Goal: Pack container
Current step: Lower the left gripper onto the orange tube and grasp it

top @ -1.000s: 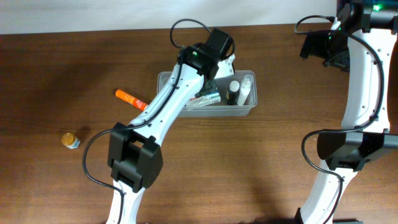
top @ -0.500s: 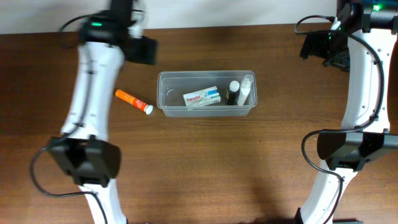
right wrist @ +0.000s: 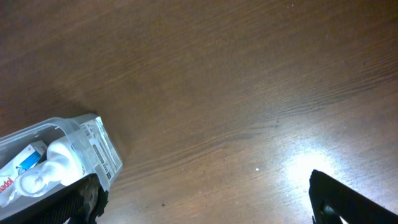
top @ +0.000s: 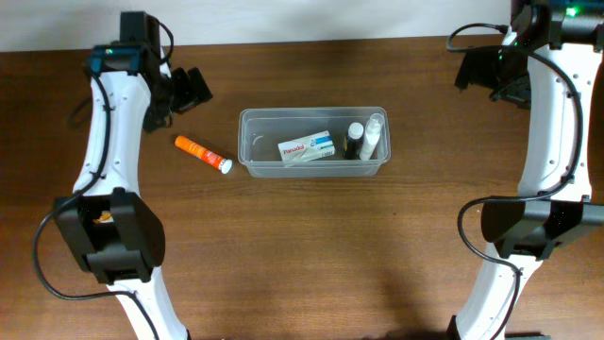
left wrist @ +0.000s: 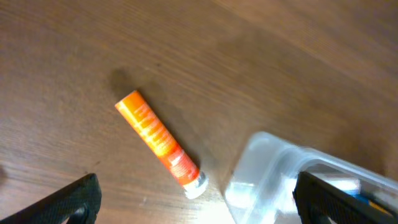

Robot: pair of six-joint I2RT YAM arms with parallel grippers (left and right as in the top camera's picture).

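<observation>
Left of the container, which stands on the table, lies an orange tube. The left gripper hovers further left, jaws wide, empty. The right gripper, well right of the container, gapes empty too. The container looks light, thin and slippery, so its rolled rim is probably the best hold.

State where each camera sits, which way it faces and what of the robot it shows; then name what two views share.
Overhead: above the table, facing straight down; shows both arms, left gripper, right gripper.
Left wrist: by the left gripper, facing down at tube and container corner; shows its fingertips.
Right wrist: by the right gripper, facing down at the container's end; shows its fingertips.
Both wrist views share the container.
</observation>
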